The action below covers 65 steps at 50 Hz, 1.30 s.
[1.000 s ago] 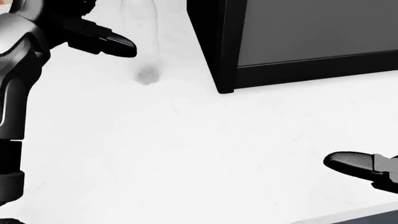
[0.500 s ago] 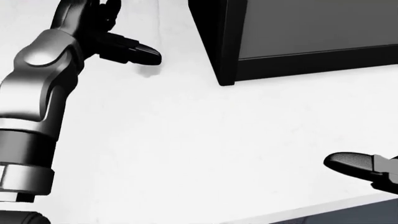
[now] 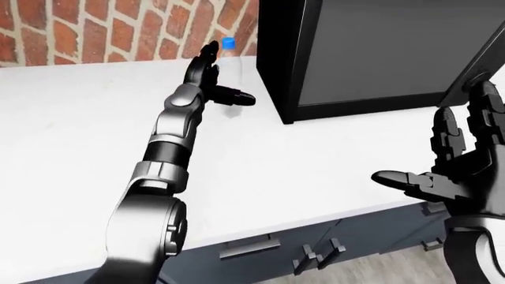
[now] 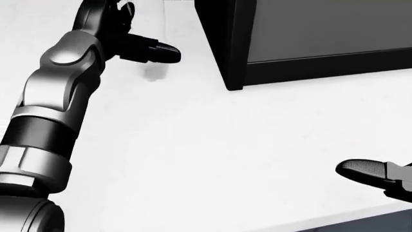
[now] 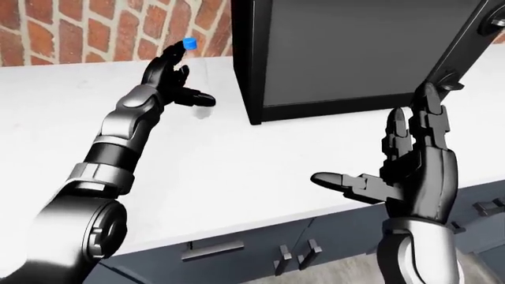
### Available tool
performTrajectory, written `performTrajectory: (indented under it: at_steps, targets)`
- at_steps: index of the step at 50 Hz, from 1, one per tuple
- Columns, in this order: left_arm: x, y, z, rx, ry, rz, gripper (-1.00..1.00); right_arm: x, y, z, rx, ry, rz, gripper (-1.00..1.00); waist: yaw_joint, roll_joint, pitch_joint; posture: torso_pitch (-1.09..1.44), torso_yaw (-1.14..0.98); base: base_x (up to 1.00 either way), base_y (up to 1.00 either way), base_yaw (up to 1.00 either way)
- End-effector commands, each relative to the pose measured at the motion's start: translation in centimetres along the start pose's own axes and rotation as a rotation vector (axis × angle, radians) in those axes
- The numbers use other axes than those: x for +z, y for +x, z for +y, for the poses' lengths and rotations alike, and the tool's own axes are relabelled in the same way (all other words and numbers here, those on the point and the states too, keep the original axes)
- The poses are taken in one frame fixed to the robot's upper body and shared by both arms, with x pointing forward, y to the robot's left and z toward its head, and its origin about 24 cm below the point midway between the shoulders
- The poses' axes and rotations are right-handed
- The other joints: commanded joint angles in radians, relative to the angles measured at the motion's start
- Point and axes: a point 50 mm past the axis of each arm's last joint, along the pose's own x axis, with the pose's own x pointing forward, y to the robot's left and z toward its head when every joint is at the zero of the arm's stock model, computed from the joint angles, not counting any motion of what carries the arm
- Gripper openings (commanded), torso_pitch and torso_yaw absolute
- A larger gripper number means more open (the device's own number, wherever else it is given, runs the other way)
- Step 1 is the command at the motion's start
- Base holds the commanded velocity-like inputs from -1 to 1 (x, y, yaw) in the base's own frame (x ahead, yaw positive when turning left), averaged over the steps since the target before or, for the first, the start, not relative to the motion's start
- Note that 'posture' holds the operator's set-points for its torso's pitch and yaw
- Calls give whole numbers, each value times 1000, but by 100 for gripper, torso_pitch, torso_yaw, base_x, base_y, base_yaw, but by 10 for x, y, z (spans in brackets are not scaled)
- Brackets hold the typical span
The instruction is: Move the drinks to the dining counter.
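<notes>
Your left robot hand [image 3: 211, 80] has advanced across the tabletop [image 3: 71, 118] to the bottle [image 3: 230, 65], fingers spread, not yet clamped; right robot hand [image 5: 410, 165] idle, spread apart.

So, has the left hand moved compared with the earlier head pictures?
Yes. The left hand has moved toward the view's right, closer to the black appliance, whose corner has stayed put.

We note a white counter [image 3: 71, 136] running across the left-eye view, a red brick wall [image 3: 102, 29] along its top edge. A black cabinet with a grey panel [image 3: 371, 50] stands on it at upper right. Grey drawers with handles [image 3: 315, 254] sit beneath.
</notes>
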Motion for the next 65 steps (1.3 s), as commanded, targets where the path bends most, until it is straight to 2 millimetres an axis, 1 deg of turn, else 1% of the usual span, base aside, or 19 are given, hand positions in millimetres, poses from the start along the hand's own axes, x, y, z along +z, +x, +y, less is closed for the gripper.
performTrajectory:
  at_steps: [1, 3, 6, 15, 21, 23, 30, 41, 44, 53, 56, 57, 58, 59, 60, 61, 63, 64, 65]
  targets:
    - [33, 0, 0, 4, 11, -122, 91, 11, -1, 1, 5, -5, -73, 100, 0, -1, -25, 0, 0, 0, 0, 0]
    - [33, 0, -1, 0, 12, -124, 66, 10, -1, 1, 5, -5, -72, 100, 0, -1, -25, 0, 0, 0, 0, 0]
    - [31, 0, -1, -2, 14, -123, 41, 10, -2, 1, 5, -5, -71, 100, 0, -1, -26, 0, 0, 0, 0, 0]
    - [31, -1, -3, -11, 29, -128, 4, 9, -2, 0, 3, -4, -70, 100, -1, 0, -26, 0, 0, 0, 0, 0]
    - [35, -4, -2, -5, 49, -128, -64, 11, -2, 0, 5, 3, -69, 100, -2, 1, -24, 0, 0, 0, 0, 0]
    - [37, -6, -1, 5, 50, -129, -100, 12, -2, 0, 4, 2, -72, 100, -2, 2, -24, 0, 0, 0, 0, 0]
    - [41, -15, 7, 40, 46, -116, -100, 14, -2, -1, 2, 4, -76, 100, -4, 4, -23, 0, 0, 0, 0, 0]
    - [71, -57, 17, 101, 31, -99, -100, 22, -3, 3, 0, -6, -86, 100, -10, 10, -10, 0, 0, 0, 0, 0]
    - [76, -68, 16, 107, 35, -104, -100, 22, -4, 3, 0, -11, -83, 100, 0, 19, -49, 0, 0, -51, 0, 0]
    - [92, -88, 9, 97, 50, -141, -100, 20, -3, 4, -1, -9, -82, 100, -1, 22, -35, 0, 0, -89, 1, 0]
    - [92, -93, 5, 102, 55, -150, -100, 21, -4, 2, -1, -7, -77, 100, -3, 9, -19, 0, 0, -93, 1, 0]
    - [92, -96, 4, 104, 55, -156, -100, 22, -4, 2, 7, 6, -70, 100, -2, -2, -18, 0, 0, -93, 5, 0]
    - [93, -99, 3, 114, 78, -172, -100, 23, -3, 3, 16, 12, -61, 100, 1, -8, -32, 0, 0, -23, 0, 15]
    - [92, -101, 3, 113, 67, -165, -100, 24, -2, 3, 24, 26, -54, 100, -7, 12, -11, 0, 0, 0, 0, 7]
    - [92, -103, 3, 117, 65, -167, -100, 27, -1, 2, 26, 26, -57, 100, 0, 27, 26, 0, 0, 0, 0, 20]
    - [93, -105, 3, 120, 62, -168, -100, 28, -1, 3, 34, 25, -54, 100, 19, 33, 39, 0, 0, 0, 0, 81]
    - [98, -110, 2, 121, 61, -176, -100, 29, -2, 5, 45, 17, -52, 100, 44, 52, 50, 0, 0, 0, 0, 100]
    - [100, -112, 2, 121, 60, -180, -100, 29, -2, 7, 49, 11, -51, 100, 46, 69, 35, 0, 0, 0, 0, 100]
    - [104, -116, 2, 120, 60, -189, -100, 30, -1, 8, 54, 13, -52, 100, 44, 99, 20, 0, 0, 0, 0, 100]
